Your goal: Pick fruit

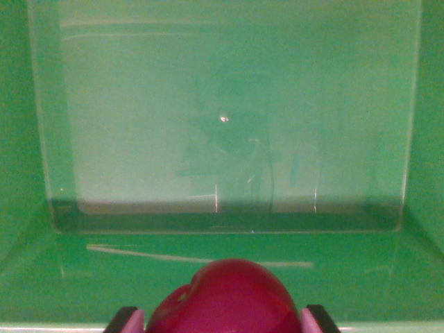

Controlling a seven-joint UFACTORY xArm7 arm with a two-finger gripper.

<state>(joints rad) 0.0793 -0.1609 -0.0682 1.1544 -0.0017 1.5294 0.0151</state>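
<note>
A dark red, glossy fruit (225, 298), apple-like, fills the bottom centre of the wrist view. My gripper (223, 320) is shut on it: a pink-tipped finger (128, 321) presses its left side and another shows at its right. The fruit hangs above the inside of a green plastic bin (208, 125), whose shiny floor reflects a dim outline of the arm. The lower part of the fruit is cut off by the frame edge.
The bin's green walls rise at the wrist view's left (17, 139) and right (430, 139). A near inner slope (104, 270) with pale scratches runs under the fruit. Nothing else lies on the bin floor.
</note>
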